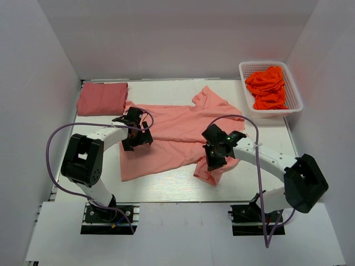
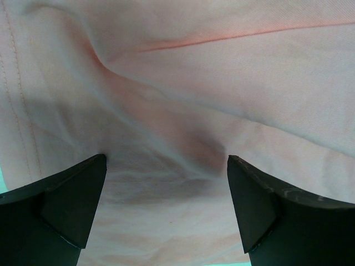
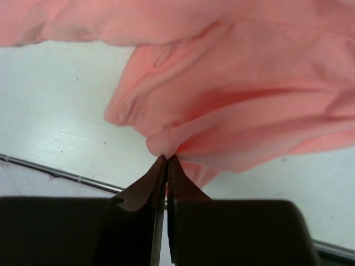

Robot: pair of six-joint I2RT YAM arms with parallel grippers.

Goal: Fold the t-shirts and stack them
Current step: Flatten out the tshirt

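A light salmon-pink t-shirt (image 1: 172, 133) lies spread and wrinkled across the middle of the table. My left gripper (image 1: 136, 138) hovers over its left part, open, and the left wrist view shows only pink cloth (image 2: 194, 83) between the wide-apart fingers of that gripper (image 2: 166, 160). My right gripper (image 1: 212, 162) is at the shirt's near right corner. In the right wrist view that gripper (image 3: 166, 158) is shut on a pinched fold of the shirt (image 3: 249, 83), which is lifted off the table. A darker rose-red t-shirt (image 1: 102, 98) lies folded at the back left.
A white basket (image 1: 294, 94) with crumpled orange cloth (image 1: 267, 87) stands at the back right. White walls close in the table (image 1: 166, 185) on three sides. A metal rail (image 3: 55, 172) runs along the near table edge under the right gripper.
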